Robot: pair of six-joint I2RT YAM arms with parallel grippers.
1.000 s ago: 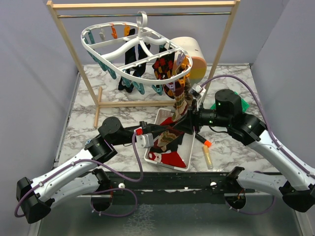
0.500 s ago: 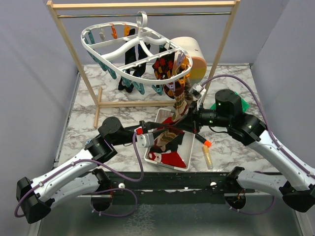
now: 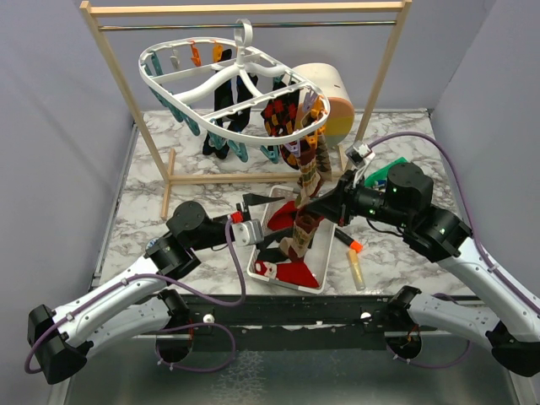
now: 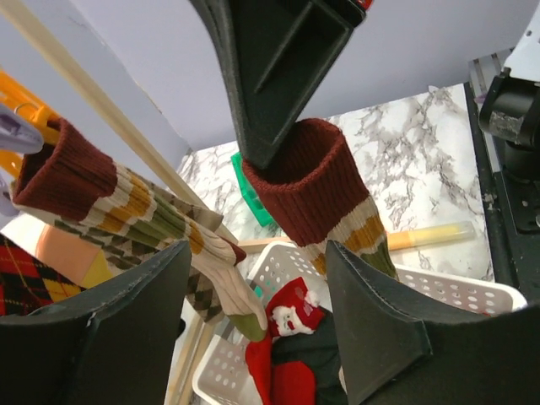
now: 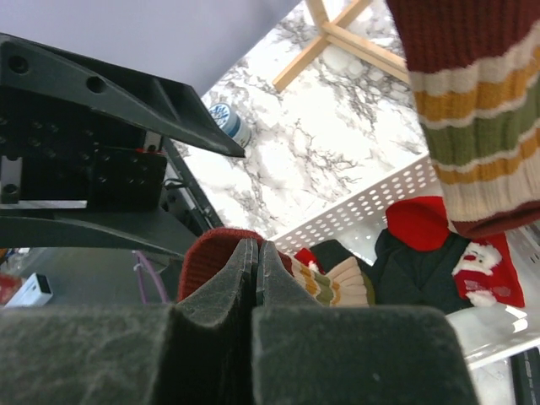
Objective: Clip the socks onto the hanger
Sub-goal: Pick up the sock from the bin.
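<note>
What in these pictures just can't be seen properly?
Top view: socks in the basket, covered by the left gripper, right gripper and held sock.
Top view: the green object, half behind the right arm.
Left wrist view: what the hanging sock hangs from; left edge cuts it off.
Right wrist view: most of the held sock, behind the shut fingers.

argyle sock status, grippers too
Right gripper shut on argyle sock cuff. Left gripper open. Sock over basket, not on hanger. Clipped sock close by.
</note>
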